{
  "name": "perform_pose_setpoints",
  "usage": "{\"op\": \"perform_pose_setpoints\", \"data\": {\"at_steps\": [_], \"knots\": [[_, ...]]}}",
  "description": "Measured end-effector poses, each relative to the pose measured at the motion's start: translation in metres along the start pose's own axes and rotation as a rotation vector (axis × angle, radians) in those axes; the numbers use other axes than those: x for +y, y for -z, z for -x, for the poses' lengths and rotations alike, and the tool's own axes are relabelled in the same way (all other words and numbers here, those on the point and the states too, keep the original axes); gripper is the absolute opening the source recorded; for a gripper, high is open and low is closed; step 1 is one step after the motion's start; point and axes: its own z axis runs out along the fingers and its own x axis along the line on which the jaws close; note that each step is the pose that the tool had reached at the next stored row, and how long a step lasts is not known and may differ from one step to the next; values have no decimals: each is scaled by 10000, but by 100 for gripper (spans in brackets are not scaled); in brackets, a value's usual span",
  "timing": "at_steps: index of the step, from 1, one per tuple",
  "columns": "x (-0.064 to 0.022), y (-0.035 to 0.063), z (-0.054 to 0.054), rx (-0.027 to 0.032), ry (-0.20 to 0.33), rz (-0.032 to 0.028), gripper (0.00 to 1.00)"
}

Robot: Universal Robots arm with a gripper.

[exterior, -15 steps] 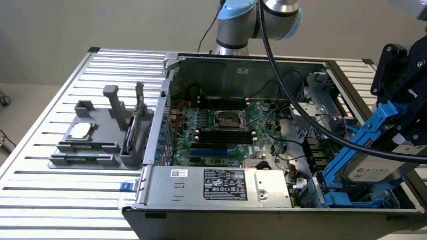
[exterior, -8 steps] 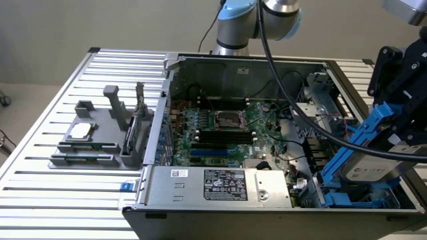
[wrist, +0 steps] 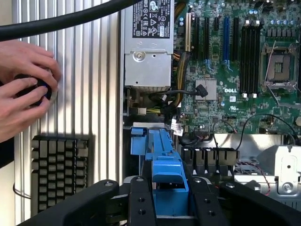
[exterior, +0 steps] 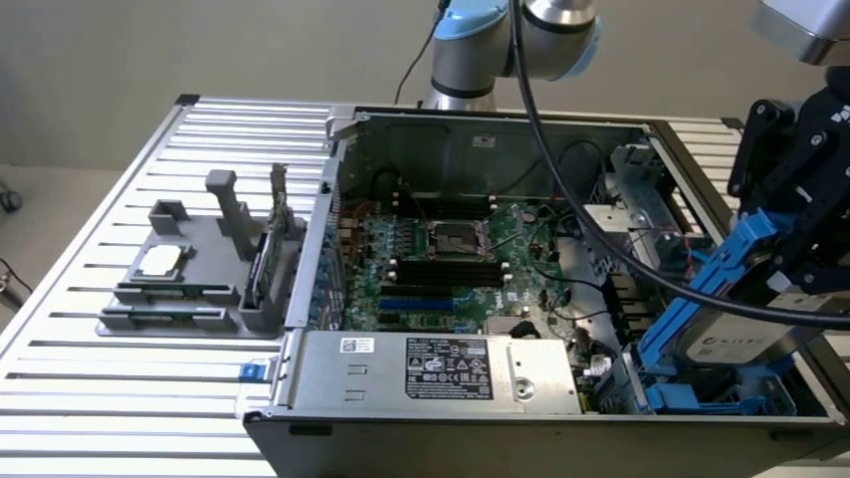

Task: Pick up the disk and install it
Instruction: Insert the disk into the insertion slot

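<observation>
An open desktop computer case [exterior: 531,129] lies on its side on a slatted metal bench [exterior: 119,398], with the robot arm reaching in from the exterior view's right. The gripper [exterior: 803,254] is closed on the disk [exterior: 743,334], a silver-grey drive with a white label in a bright blue carrier. It holds the disk by the carrier's upper end, tilted, with the lower end down toward the drive bay [exterior: 691,396] in the corner of the case beside the power supply [exterior: 439,368]. Whether the carrier already touches the blue fittings in the bay cannot be told. In the wrist view the gripper [wrist: 170,190] has its two black fingers [wrist: 141,197] on either side of the carrier, and the disk [wrist: 164,150] points away toward the power supply. A black cable [exterior: 571,189] hangs across the case. On the bench, at the exterior view's left and close beside the case, a grey fixture [exterior: 186,299] carries a small silver chip [exterior: 159,261] and a thin dark upright card [exterior: 279,224]. A person's hands [wrist: 23,87] hold a round black object near a keyboard [wrist: 59,169], clear of the arm. The pick-up looks done and the installing step is in hand. As a judgement, seating the disk calls for levelling it so the carrier's edges line up squarely with the bay before any push, while keeping clear of the loose wires nearby.
</observation>
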Motion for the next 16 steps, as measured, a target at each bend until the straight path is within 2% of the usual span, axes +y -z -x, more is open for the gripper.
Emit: {"op": "perform_pose_setpoints", "data": {"at_steps": [16], "knots": [[-7, -139, 13, 2, -45, -28, 32]]}}
